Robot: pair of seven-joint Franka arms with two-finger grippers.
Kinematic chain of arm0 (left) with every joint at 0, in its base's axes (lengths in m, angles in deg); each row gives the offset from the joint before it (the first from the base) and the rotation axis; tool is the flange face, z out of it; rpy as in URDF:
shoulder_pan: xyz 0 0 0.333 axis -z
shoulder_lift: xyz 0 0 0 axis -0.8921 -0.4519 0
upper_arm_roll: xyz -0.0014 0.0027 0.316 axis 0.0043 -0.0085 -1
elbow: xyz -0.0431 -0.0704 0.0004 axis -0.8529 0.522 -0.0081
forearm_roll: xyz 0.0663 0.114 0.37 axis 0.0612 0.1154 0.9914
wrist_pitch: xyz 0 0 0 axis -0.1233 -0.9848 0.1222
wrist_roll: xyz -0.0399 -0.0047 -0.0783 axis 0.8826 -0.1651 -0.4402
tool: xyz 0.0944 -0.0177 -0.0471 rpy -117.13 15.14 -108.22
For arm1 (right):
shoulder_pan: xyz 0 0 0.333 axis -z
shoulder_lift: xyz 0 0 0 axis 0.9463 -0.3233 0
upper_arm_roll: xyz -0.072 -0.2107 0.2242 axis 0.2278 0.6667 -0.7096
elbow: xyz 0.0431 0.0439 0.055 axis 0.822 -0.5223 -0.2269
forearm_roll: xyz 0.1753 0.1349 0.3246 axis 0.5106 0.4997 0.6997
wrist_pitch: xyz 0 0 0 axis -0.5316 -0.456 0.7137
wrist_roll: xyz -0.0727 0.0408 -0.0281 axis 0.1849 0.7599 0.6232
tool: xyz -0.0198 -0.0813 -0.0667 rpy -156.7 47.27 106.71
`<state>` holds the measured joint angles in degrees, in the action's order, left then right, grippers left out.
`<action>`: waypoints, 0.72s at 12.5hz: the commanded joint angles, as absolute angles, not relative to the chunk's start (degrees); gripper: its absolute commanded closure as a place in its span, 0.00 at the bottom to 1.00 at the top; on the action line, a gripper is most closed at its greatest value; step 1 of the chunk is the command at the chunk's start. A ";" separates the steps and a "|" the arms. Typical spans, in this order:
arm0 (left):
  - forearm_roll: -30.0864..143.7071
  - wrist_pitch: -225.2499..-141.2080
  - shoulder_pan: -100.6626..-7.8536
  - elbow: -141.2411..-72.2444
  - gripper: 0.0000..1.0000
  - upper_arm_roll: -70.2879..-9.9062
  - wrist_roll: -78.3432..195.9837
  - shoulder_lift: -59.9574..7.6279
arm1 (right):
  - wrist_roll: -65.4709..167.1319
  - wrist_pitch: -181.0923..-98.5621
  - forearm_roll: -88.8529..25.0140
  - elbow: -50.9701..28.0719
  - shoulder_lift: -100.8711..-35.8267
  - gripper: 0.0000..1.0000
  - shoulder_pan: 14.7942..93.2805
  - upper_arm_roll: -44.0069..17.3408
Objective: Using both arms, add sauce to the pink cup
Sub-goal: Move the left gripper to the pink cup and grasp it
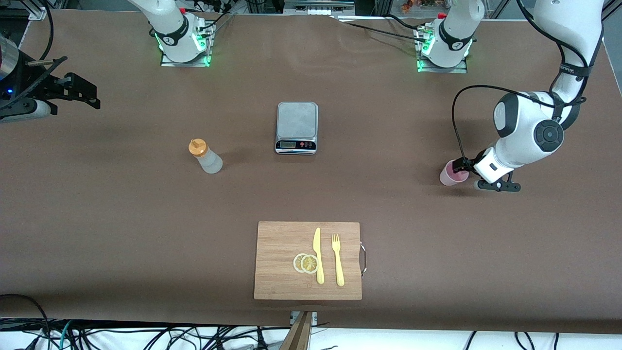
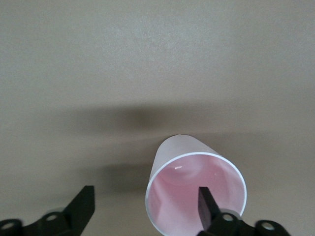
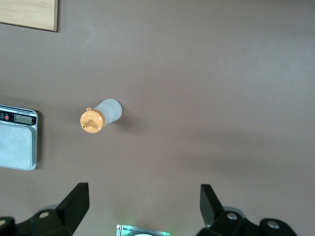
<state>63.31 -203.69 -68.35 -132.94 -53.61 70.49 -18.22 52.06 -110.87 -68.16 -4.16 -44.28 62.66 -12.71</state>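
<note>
**Two arms, no sauce poured yet: cup about to be gripped**

Two Franka arms stand at an early stage of the job. At the right of the front frame the left gripper (image 1: 467, 171) is down at the pink cup (image 1: 453, 174), which stands upright on the table toward the left arm's end. The left wrist view shows its fingers (image 2: 207, 205) spread, one reaching inside the cup's rim (image 2: 197, 156) and the other outside the wall, so the wall sits between them; a firm pinch is not evident. The cup's inside looks empty. At the far left edge of the front frame the right gripper (image 1: 80, 91) waits, raised, its jaws wide apart and holding nothing. The sauce bottle (image 1: 206, 156) stands untouched left of centre, orange cap on, toward the right arm's end. Judging by this, everything remains: securing the cup, picking up the bottle, bringing the two together and squeezing.

The surface is a brown table cover (image 1: 121, 218), plain and matte. A digital scale (image 1: 297, 127) sits at centre, nothing on it. Lower centre, a wooden cutting board (image 1: 277, 272) carries a yellow knife (image 1: 318, 255), a yellow fork (image 1: 337, 259) and two lemon slices (image 1: 305, 263). Cables trail along the bottom edge; green-lit bases line the top.
</note>
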 commanded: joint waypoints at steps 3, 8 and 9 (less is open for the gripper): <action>64.22 -205.63 -67.88 -133.77 0.64 -54.12 71.34 -18.30 | 51.16 -110.43 -68.68 -4.01 -43.74 0.00 62.61 -12.81; 64.13 -204.85 -67.62 -132.02 1.00 -54.03 70.46 -18.30 | 51.16 -110.34 -68.59 -4.01 -43.83 0.00 62.61 -12.72; 63.78 -204.24 -67.35 -130.88 1.00 -54.03 70.37 -18.21 | 51.16 -110.25 -68.59 -4.01 -43.74 0.00 62.78 -12.72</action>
<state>63.31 -204.68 -68.23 -132.64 -53.62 70.51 -18.40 52.06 -110.87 -68.16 -4.16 -44.28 62.67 -12.71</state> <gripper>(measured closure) 0.965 0.000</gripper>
